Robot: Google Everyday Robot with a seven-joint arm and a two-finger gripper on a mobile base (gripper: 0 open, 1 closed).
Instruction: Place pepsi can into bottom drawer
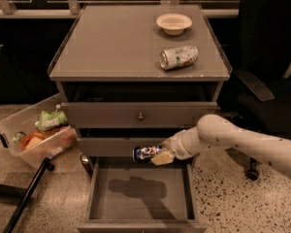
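Pepsi can (pixel 146 153) lies sideways, clamped in the gripper (pixel 161 155), held above the pulled-out bottom drawer (pixel 139 194).

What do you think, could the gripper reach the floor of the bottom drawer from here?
Probably yes: the gripper, holding the pepsi can, hangs just above the bottom drawer, which is pulled open beneath it.

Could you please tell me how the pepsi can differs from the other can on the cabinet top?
The pepsi can is dark blue; the silver-white can has green markings. The pepsi can is held in the hand, above the open bottom drawer; the silver-white can rests free on the cabinet top. Both are turned on their sides.
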